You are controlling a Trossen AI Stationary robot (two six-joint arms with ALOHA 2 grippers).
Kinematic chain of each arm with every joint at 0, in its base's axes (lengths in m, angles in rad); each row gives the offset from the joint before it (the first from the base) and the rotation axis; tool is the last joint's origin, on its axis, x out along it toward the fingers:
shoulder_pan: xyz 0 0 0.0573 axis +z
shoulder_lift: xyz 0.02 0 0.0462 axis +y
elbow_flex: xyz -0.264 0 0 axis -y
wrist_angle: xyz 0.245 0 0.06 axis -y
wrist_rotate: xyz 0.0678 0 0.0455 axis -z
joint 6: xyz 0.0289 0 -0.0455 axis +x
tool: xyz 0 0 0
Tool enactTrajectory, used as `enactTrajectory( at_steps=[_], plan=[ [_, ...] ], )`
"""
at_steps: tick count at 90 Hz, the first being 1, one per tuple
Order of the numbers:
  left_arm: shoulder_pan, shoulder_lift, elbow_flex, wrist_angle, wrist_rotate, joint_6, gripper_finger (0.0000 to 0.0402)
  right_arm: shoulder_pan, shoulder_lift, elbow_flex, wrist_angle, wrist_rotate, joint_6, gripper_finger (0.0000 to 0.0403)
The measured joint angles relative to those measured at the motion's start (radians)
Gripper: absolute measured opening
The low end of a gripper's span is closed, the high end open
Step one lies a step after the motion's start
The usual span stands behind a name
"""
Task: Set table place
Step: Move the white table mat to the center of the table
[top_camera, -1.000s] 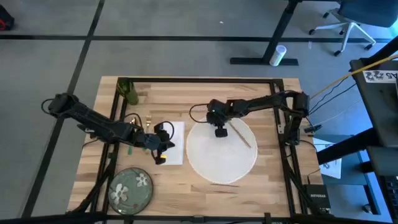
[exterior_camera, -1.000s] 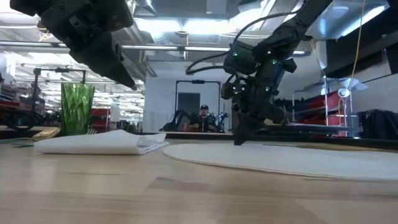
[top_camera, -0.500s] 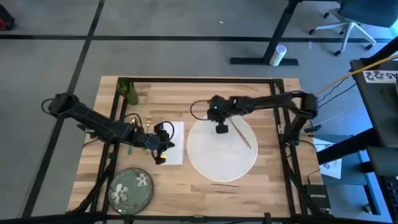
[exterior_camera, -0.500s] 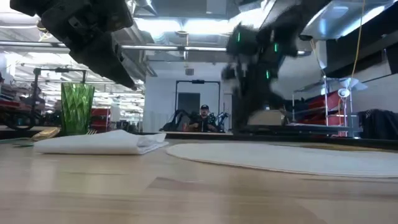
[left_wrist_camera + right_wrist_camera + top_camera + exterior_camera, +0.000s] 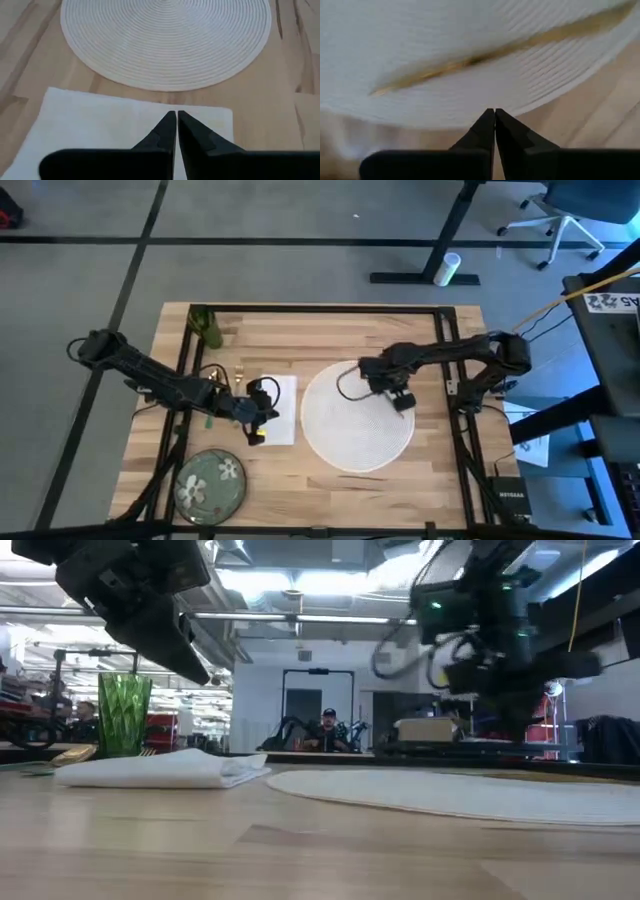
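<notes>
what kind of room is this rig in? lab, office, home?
Most likely a robotics lab or workshop. The high view shows a smooth grey floor, an office chair and a desk leg around the table. The low view shows ceiling strip lights, racks of gear and a seated person behind.

The thin gold-coloured utensil (image 5: 490, 52) is smeared by motion blur in the right wrist view, and in the high view it is hidden under the right arm. The green floral plate (image 5: 210, 485) is partly covered by the worktop's black frame, and the green fork cannot be made out beneath the left arm.
</notes>
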Motion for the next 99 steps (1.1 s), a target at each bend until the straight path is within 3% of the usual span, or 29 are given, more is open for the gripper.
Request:
enactTrajectory(
  at_steps=[32, 72, 99],
  plan=[
    [0.0, 0.0, 0.0, -0.005, 0.0, -0.005, 0.0, 0.136, -0.006, -0.163, 0.107, -0.22, 0.177, 0.0],
    [0.001, 0.0, 0.0, -0.005, 0.0, -0.009, 0.0, 0.267, -0.006, -0.173, 0.353, -0.458, 0.34, 0.0],
    [0.001, 0.0, 0.0, -0.006, 0.0, -0.009, 0.0, 0.327, -0.006, -0.162, 0.487, -0.504, 0.414, 0.0]
  ],
)
